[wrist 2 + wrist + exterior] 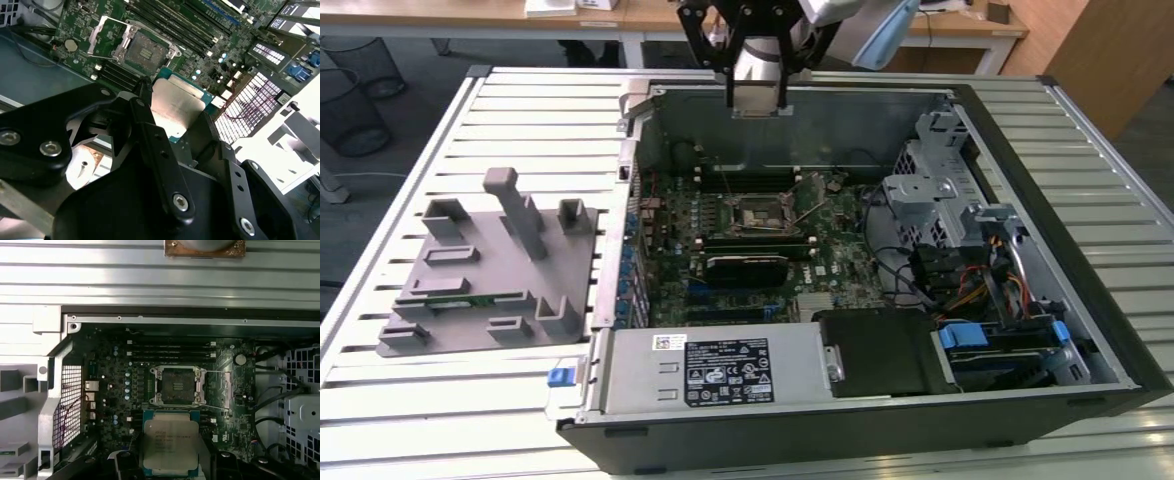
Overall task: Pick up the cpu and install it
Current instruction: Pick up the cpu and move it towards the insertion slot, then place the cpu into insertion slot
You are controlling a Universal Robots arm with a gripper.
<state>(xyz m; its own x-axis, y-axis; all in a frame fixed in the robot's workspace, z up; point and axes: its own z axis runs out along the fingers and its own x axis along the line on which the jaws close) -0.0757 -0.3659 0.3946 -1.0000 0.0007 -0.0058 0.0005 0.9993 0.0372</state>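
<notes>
- In the exterior view, the gripper [757, 86] is hanging above the far wall of the open computer case [1067, 300], which is lying on a slatted metal table [520, 110]. It is clamping the cpu [758, 102], whose pale metal plate is facing the camera, well above the motherboard [720, 225]. The empty cpu socket [762, 213] is sitting near the middle of the board. A grey tray [480, 290] is lying on the table beside the case, on the exterior view's left, with a green memory stick [451, 291] resting in it.
- In the second wrist view, the black fingers [150, 132] of the gripper [177, 119] are pressing on opposite edges of the cpu [175, 102]. The silvery plate is catching the light. The socket [142, 50] is lying open beyond it, with its metal frame [102, 35] swung up.
- In the first wrist view, the cpu [171, 442] is hanging between the fingers [125, 465], clear of the board and just short of the open socket [175, 386]. The memory slots [170, 350] are running across beyond the socket.
</notes>
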